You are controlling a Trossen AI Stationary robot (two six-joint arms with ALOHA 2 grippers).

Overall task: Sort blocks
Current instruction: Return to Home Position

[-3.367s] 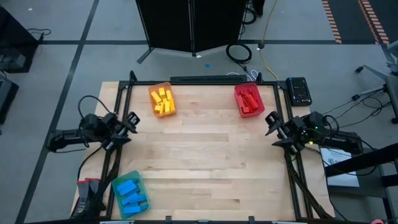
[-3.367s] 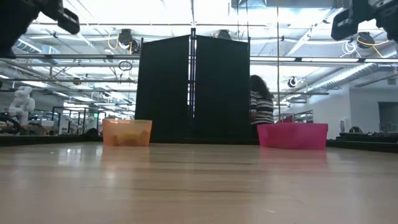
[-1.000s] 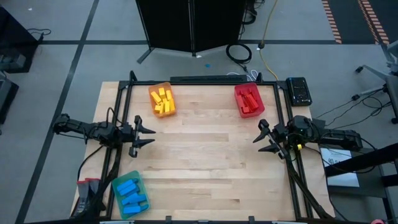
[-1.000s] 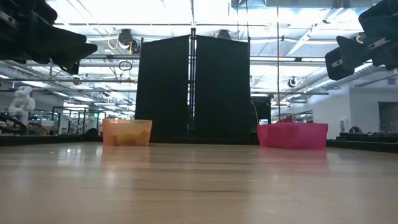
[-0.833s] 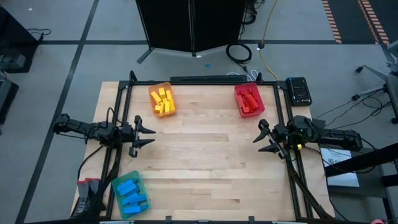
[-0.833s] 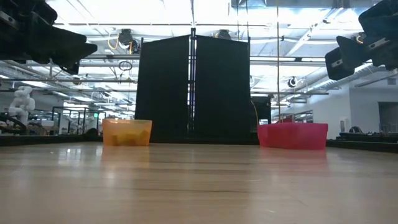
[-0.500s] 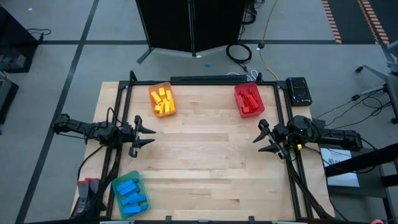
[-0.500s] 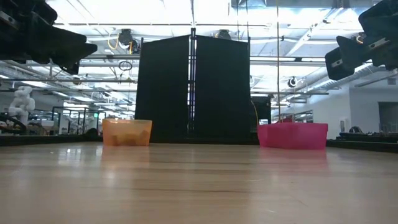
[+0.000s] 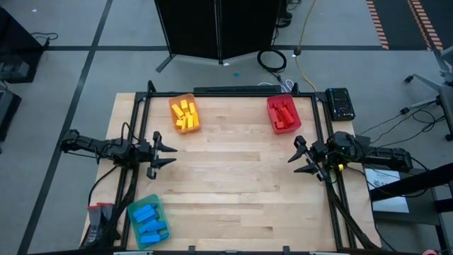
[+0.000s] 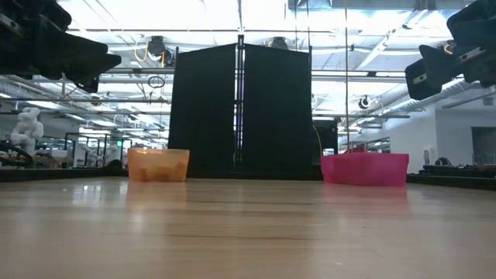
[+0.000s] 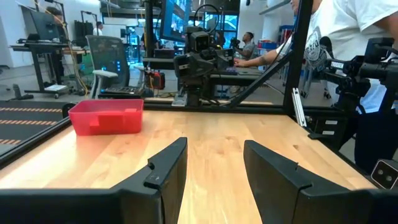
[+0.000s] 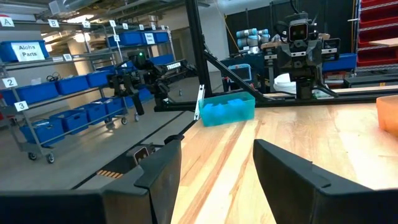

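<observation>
On my near left corner sits a teal tray (image 9: 145, 200), a shallow plastic tub with rounded corners, and the blue blocks (image 9: 150, 221) lie jumbled inside it, small smooth rectangular bricks. The bench (image 9: 233, 177) is pale wood in long planks with a faint sheen, bare across its middle and framed by black rails.

At mid depth I have both arms stretched out level and lifted off the wood, each over its own side rail and pointing inward at the other. The left gripper (image 9: 170, 154) hangs just inside the left edge with its jaws spread apart and nothing between them; its wrist camera shows the two dark, wedge-shaped fingers (image 11: 165, 171) with bare bench in the gap. The right gripper (image 9: 297, 157) mirrors it at the right edge, jaws likewise apart and empty.

Farther back, the yellow blocks (image 9: 186, 115) are piled in the see-through orange bin (image 9: 182, 98) at far left, and the red blocks (image 9: 284, 115) lie in the red tray (image 9: 283, 98) at far right. Beyond the far edge stands a tall black panel (image 10: 240, 108).
</observation>
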